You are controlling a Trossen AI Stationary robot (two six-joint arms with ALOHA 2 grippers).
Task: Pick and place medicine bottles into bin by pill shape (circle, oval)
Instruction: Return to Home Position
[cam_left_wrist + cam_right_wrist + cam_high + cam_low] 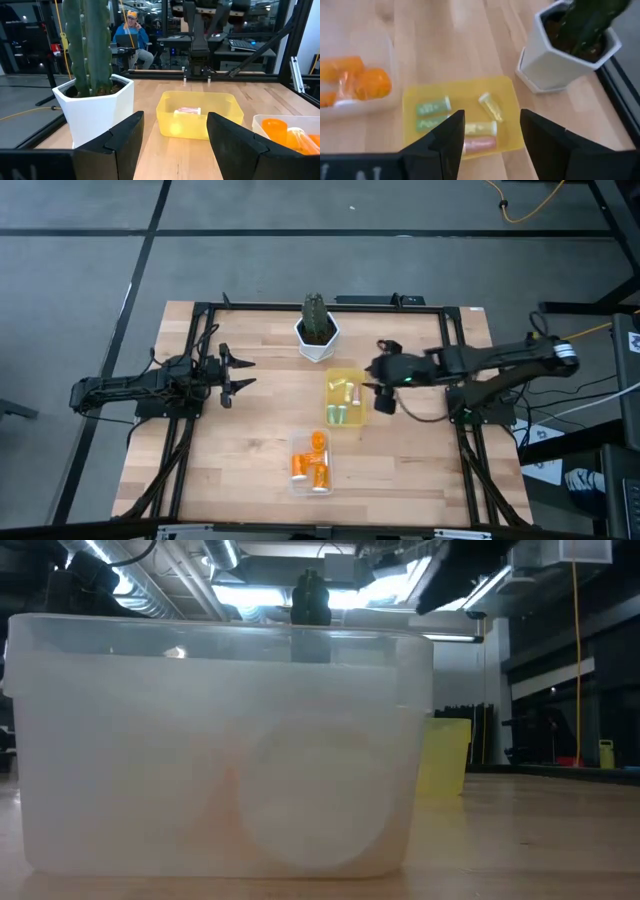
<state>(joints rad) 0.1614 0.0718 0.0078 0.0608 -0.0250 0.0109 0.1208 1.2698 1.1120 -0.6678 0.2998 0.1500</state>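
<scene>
A yellow bin (345, 398) at the table's middle holds several pale vials, green (433, 107), yellow (491, 106) and pink (479, 145), lying on their sides. A clear bin (311, 460) nearer the front edge holds several orange vials (364, 80). My right gripper (375, 378) is open and empty, above the yellow bin's right edge; its fingers (490, 120) frame the pale vials below. My left gripper (248, 373) is open and empty at the table's left and faces the yellow bin (200, 114).
A white pot with a green cactus (317, 330) stands at the far middle, just behind the yellow bin. In the low view the clear bin's wall (220, 750) fills the front, with the yellow bin (445, 755) behind it. A person (131, 31) sits beyond the table.
</scene>
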